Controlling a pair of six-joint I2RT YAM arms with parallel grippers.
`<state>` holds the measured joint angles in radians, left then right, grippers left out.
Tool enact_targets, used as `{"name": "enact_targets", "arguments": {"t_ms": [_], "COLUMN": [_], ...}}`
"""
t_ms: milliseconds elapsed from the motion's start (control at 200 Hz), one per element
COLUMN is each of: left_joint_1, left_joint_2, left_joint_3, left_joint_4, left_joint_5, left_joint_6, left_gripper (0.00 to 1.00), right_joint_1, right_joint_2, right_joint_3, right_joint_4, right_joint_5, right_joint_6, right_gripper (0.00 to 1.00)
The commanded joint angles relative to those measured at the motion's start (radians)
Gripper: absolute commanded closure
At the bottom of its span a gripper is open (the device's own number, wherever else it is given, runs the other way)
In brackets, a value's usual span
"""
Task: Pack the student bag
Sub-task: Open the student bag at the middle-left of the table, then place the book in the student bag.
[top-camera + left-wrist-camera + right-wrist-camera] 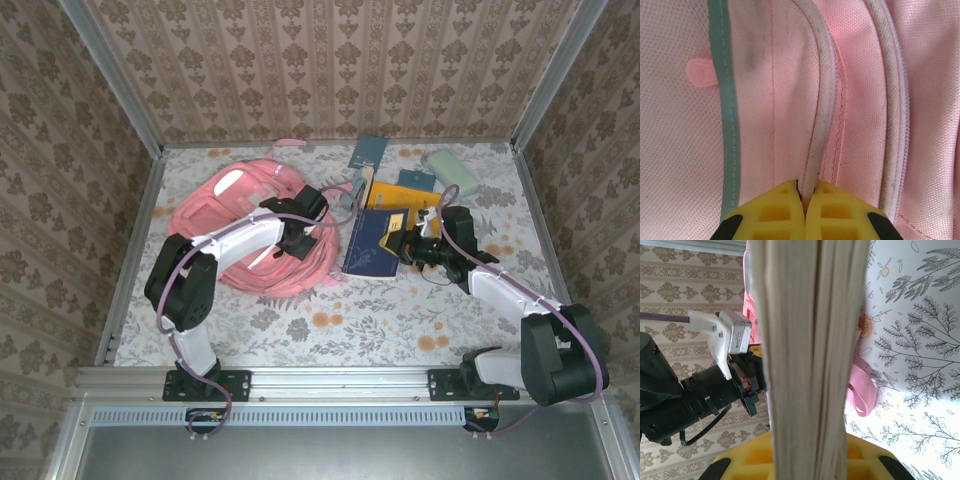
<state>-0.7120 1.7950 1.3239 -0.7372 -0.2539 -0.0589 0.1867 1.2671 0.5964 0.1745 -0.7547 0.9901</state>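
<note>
The large soft pink fabric student bag (240, 203) lies flat on the left half of the floral-print table (400, 320). The left gripper (804, 197) is pinched fully shut on a pale piping cord (822, 100) along the bag's seam. Just right of the bag, the right gripper (408, 247) is clamped on the page edge of a thick dark blue book (372, 243).

L gripper (805, 199): yellow fingers (777, 212) pressed together, no gap btw them, tips nipping the student bag (775, 100) at a white piping cord (822, 100). The cord runs from the far side down into the notch btw the tips. R of it, a 2nd white cord w/ zip teeth (896, 115) runs near-to-far. L of it, stitched pink weave, then a grey-green stripe (729, 130). Further L, pink mesh w/ a small round pink tab (701, 74) lying on it.
</note>
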Motion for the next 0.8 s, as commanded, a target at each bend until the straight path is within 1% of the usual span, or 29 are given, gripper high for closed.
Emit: {"name": "enact_targets", "arguments": {"t_ms": [0,245,330,425,450,570,670,795], "left_joint_1": [0.002,0.018,0.033,0.067,0.078,0.128,0.167,0.201], "left_joint_2": [-0.069,-0.161,-0.202,-0.251,-0.264,-0.313,-0.333,-0.344], "left_joint_3": [0.035,0.12,0.138,0.159,0.164,0.181,0.193,0.206], "left_joint_4": [-0.045,-0.115,-0.128,-0.133,-0.134,-0.126,-0.123,-0.127], "left_joint_5": [-0.049,-0.068,-0.049,0.016,0.038,0.134,0.19,0.233], "left_joint_6": [0.002,-0.009,-0.021,-0.044,-0.051,-0.077,-0.091,-0.113], "left_gripper": [1.0,1.0,1.0,1.0,1.0,1.0,1.0,1.0], "right_joint_1": [0.026,0.106,0.149,0.199,0.213,0.273,0.316,0.368], "right_joint_2": [0.006,0.059,0.085,0.117,0.152,0.227,0.296,0.389], "right_joint_3": [0.041,0.058,0.065,0.075,0.08,0.127,0.182,0.249], "right_joint_4": [0.022,0.1,0.143,0.216,0.235,0.31,0.346,0.406], "right_joint_5": [0.016,0.056,0.09,0.127,0.138,0.193,0.25,0.349], "right_joint_6": [-0.002,0.049,0.08,0.121,0.133,0.178,0.214,0.267], "right_gripper": [1.0,1.0,1.0,1.0,1.0,1.0,1.0,1.0]}}
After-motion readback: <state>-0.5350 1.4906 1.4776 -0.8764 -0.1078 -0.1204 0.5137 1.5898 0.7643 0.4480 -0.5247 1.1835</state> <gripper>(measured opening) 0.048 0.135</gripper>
